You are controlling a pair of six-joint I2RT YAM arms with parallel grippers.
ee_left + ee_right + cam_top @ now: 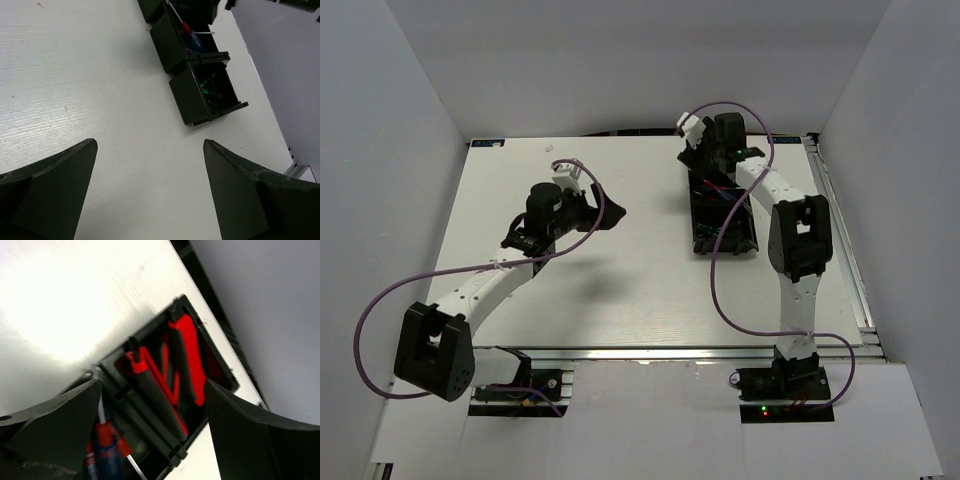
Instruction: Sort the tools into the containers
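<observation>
Three pale walls (pixel 640 60) enclose a white table (pixel 620 290) bearing the black tray (pixel 185 95).

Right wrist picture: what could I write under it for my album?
Open right gripper above the black tray, red-handled tools in one compartment, blue-and-red screwdrivers next door.

The left arm (pixel 485 290) bends inward, the left hand (pixel 150 150) spread wide. The right arm (pixel 798 240) reaches far forward, the right hand (pixel 152 385) angled down, fingers likewise well apart.
</observation>
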